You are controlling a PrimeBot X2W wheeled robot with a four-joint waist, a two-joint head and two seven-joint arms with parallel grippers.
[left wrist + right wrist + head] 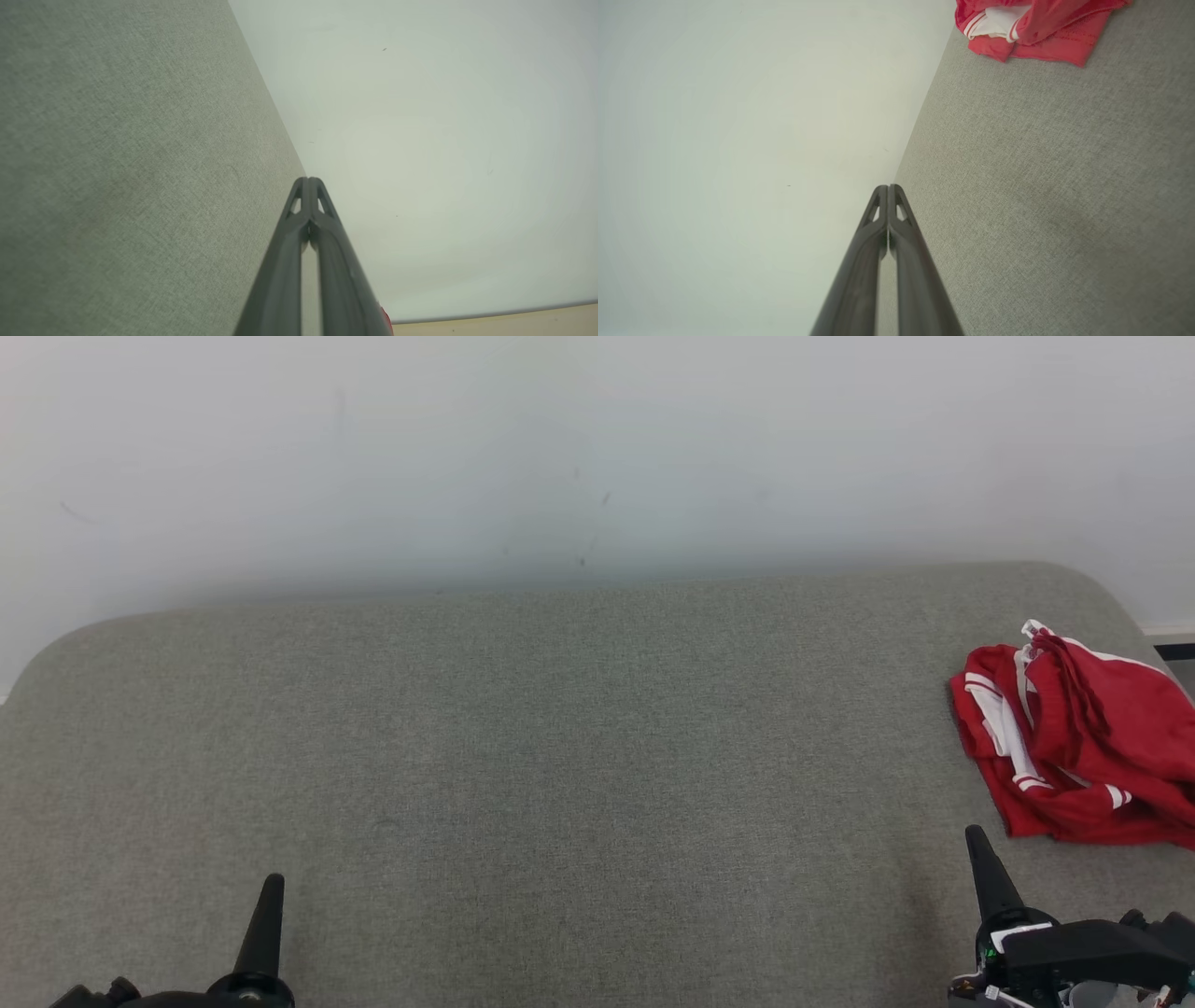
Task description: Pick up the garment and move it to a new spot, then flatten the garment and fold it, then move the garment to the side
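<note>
The garment (1083,747) is red with white stripes and lies crumpled in a heap at the far right of the grey fabric surface (560,756), close to its right edge. The right wrist view has the garment (1031,28) at its top, well beyond the fingertips. My right gripper (976,835) is shut and empty at the lower right, just in front of and to the left of the heap, not touching it. My left gripper (274,882) is shut and empty at the lower left, far from the garment. Both wrist views show the fingers pressed together: left gripper (308,179), right gripper (888,186).
A pale wall (597,448) rises right behind the grey surface. The surface has rounded back corners. A strip of beige floor (514,322) shows in the left wrist view, and a pale skirting (1172,649) shows past the right corner.
</note>
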